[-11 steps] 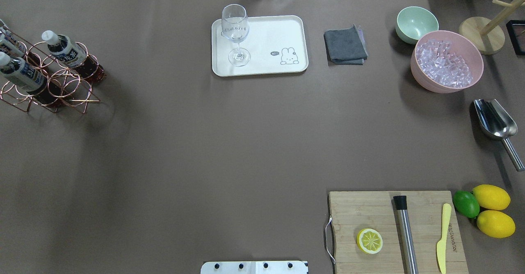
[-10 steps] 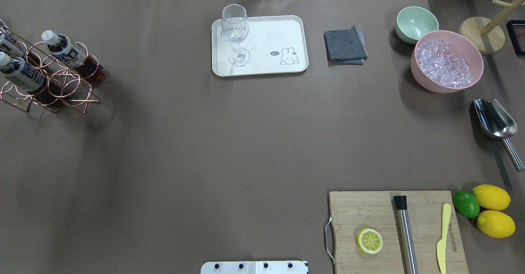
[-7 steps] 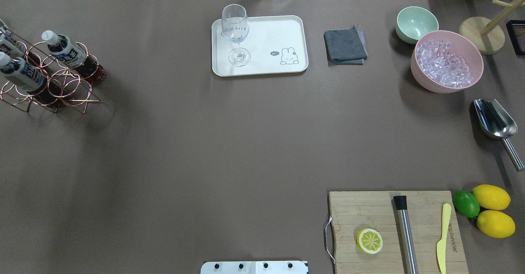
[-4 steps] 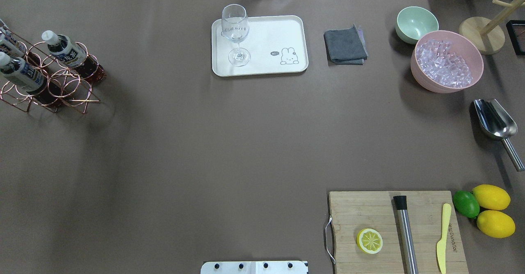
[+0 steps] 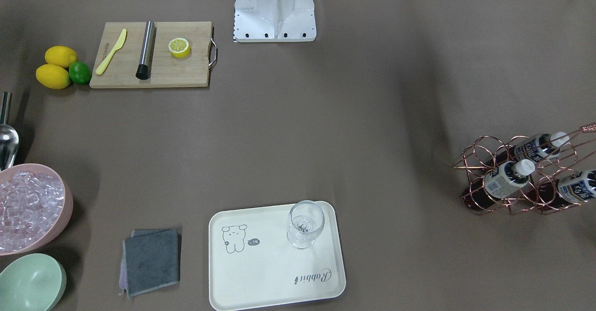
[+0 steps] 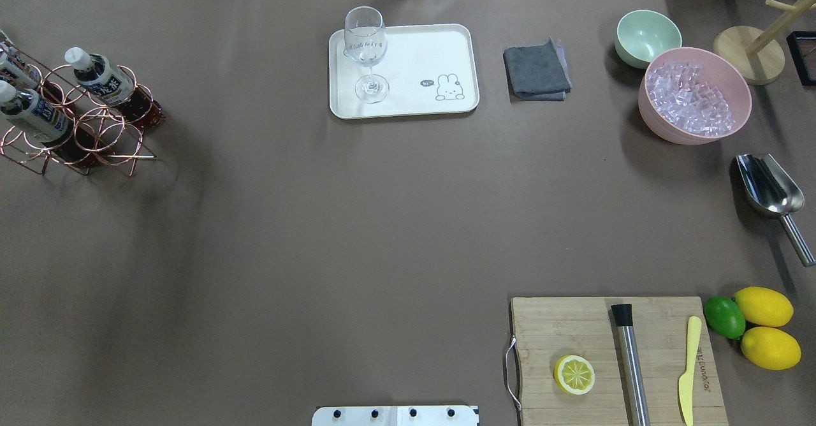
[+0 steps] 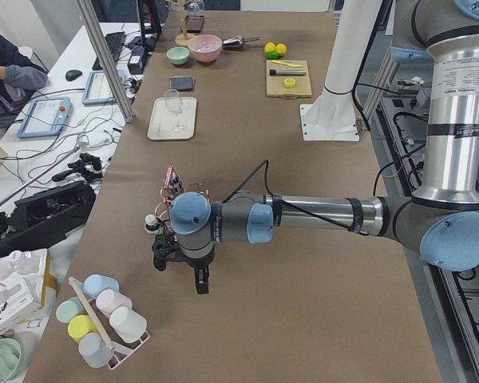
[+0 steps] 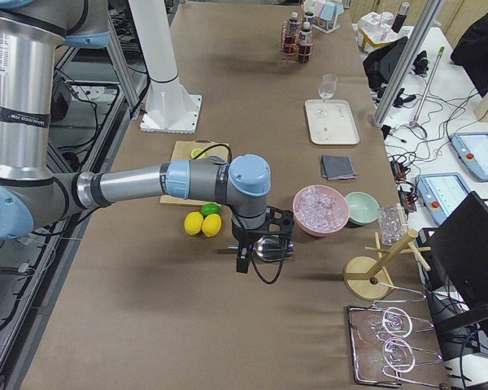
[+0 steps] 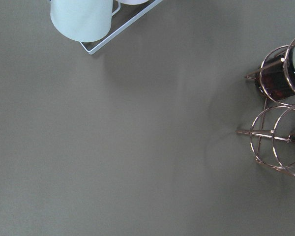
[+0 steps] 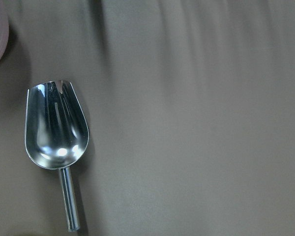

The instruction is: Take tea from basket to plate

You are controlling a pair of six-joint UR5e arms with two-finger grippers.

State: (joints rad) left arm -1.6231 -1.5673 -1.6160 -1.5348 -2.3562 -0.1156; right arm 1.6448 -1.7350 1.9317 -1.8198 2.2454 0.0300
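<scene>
Three tea bottles stand in the copper wire basket (image 6: 102, 136) at the table's far left: one (image 6: 102, 81) at its right, one (image 6: 35, 117) in front, one (image 6: 9, 66) at the frame's edge. The front-facing view shows the basket (image 5: 484, 152) and a tea bottle (image 5: 505, 180) at the right. The cream plate (image 6: 414, 50), (image 5: 274, 264) lies at the far middle and carries a wine glass (image 6: 365, 50). My left gripper (image 7: 182, 267) hangs just short of the basket (image 7: 173, 183); I cannot tell its state. My right gripper (image 8: 256, 252) hovers over a steel scoop (image 8: 268, 248), state also unclear.
A pink tub of ice (image 6: 695, 94), a green bowl (image 6: 647, 37), a grey cloth (image 6: 537, 70) and the scoop (image 6: 768, 187) sit at the right. A cutting board (image 6: 574, 330) with a lemon half lies front right. A rack of mugs (image 9: 81, 19) stands beyond the basket.
</scene>
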